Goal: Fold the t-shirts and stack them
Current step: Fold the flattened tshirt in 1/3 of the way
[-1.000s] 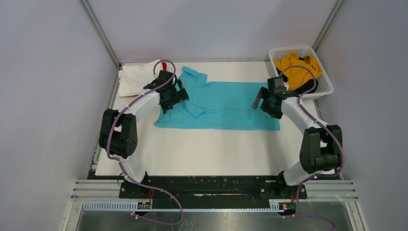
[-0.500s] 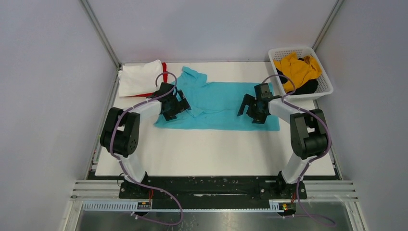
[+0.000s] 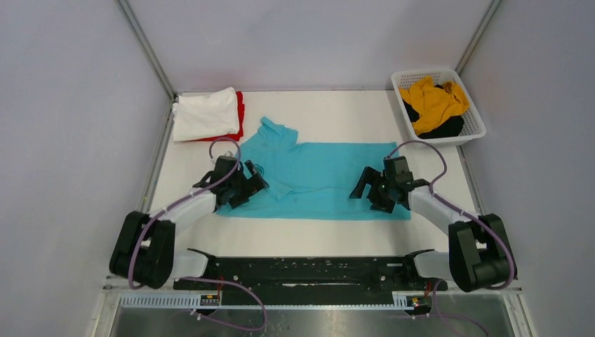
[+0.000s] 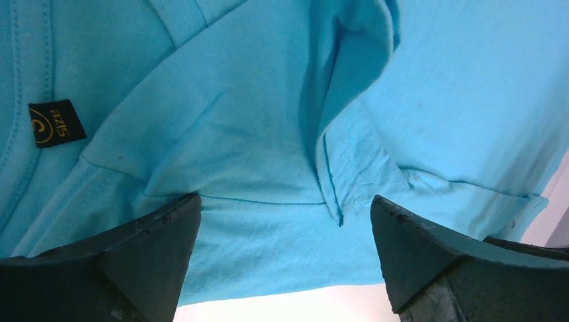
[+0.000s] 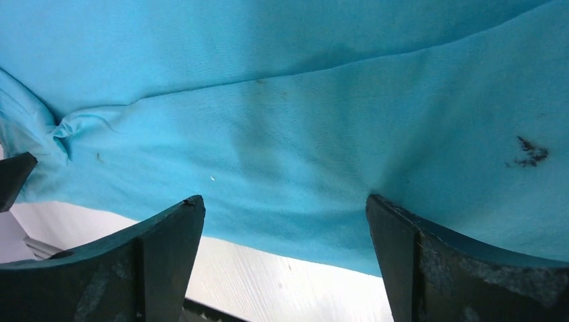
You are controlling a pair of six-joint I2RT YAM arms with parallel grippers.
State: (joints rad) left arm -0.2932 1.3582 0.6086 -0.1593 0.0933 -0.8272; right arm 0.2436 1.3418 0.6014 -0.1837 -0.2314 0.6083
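The turquoise t-shirt (image 3: 316,175) lies spread flat across the middle of the table, collar to the left. My left gripper (image 3: 245,189) is open, low over its collar end near the front hem. The left wrist view (image 4: 285,235) shows a cloth fold and a black size label (image 4: 57,123). My right gripper (image 3: 370,191) is open over the shirt's right end, straddling the near hem in the right wrist view (image 5: 285,235). The white t-shirt (image 3: 205,112) lies folded at the back left on the red one (image 3: 240,116). The mustard-yellow (image 3: 433,102) and black (image 3: 442,128) shirts lie in the basket.
The white lattice basket (image 3: 456,139) stands at the back right corner. The white table (image 3: 316,239) shows a bare strip between the shirt and the near edge. Grey walls enclose three sides. A dark smudge (image 5: 530,153) marks the turquoise cloth.
Both arms have drawn back toward the near edge, and the turquoise shirt has slid nearer with them. The white and red stack is now uncovered by the left arm.
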